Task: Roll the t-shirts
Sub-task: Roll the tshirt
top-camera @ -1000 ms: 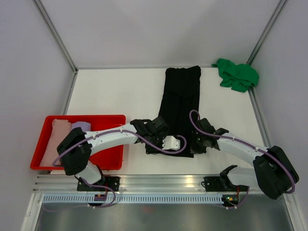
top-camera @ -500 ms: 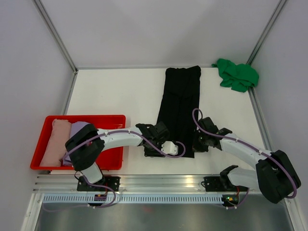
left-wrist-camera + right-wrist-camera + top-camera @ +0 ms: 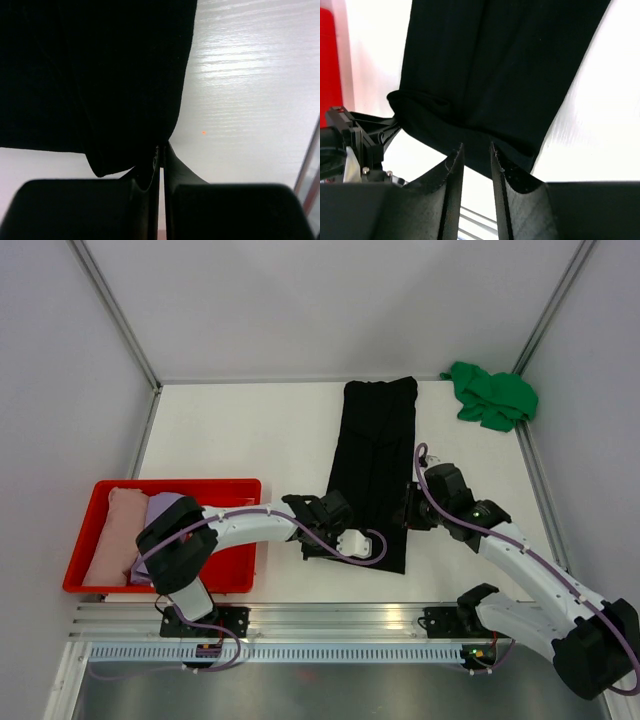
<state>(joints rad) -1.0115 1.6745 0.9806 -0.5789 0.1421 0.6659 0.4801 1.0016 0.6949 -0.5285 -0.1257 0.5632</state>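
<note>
Black t-shirt (image 3: 375,460): you see it lying flat as a long, narrow strip on the white table (image 3: 250,430), with one short end toward your arms' bases.
Left gripper (image 3: 161,150): it is at the black t-shirt's near left corner. Its fingers are pressed together on the hem, and the cloth bunches a little there.
Right gripper (image 3: 472,150): it is at the black t-shirt's right edge, toward the near end. Its fingers stand apart with nothing between them.
Green t-shirt (image 3: 492,395): it is a crumpled heap to the right of the black t-shirt's far end, not touching it.
Red tray (image 3: 200,487): it sits well to the left of the black t-shirt's near end.
Lavender t-shirt (image 3: 160,515): it lies in the red tray, on the side closer to the black t-shirt.
Pink t-shirt (image 3: 112,535): it lies in the red tray beside the lavender t-shirt, on the side farther from the black t-shirt.
</note>
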